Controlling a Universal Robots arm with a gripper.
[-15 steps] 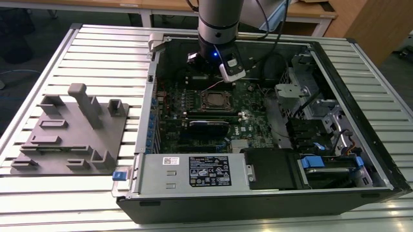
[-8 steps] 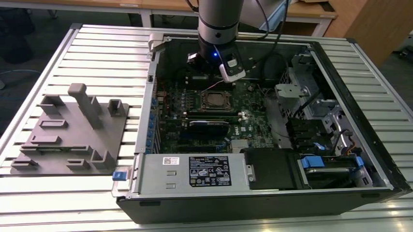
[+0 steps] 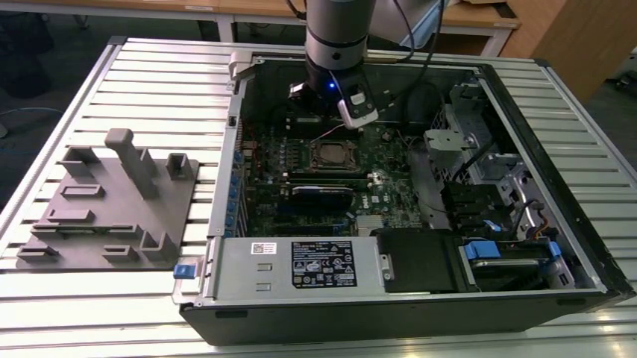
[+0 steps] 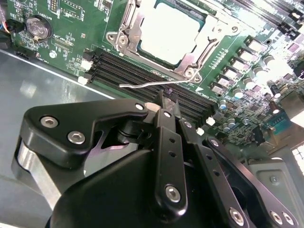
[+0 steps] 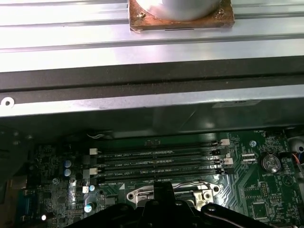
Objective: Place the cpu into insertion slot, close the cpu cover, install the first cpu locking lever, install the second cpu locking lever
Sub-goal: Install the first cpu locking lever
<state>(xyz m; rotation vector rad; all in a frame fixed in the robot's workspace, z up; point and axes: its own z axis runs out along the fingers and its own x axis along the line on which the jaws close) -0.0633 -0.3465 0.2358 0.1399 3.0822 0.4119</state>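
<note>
The jaws are drawn together, with nothing visible between them, and the gripper (image 4: 166, 100) hangs low over the green motherboard (image 4: 71, 47), its tips just beside a thin metal locking lever (image 4: 142, 85) that stands free above the long black memory slots (image 4: 137, 71); whether they touch it cannot be told. Just past the lever, the cpu (image 4: 167, 31) sits in the insertion slot (image 3: 333, 155), its pale top showing through the window of the cpu cover (image 4: 130, 23), which lies flat over it. In the exterior view the arm reaches down into the open computer case (image 3: 518, 112), which rests on a slatted table (image 3: 149, 82), with a grey fixture block (image 3: 110, 201) well apart toward the exterior view's left
</note>
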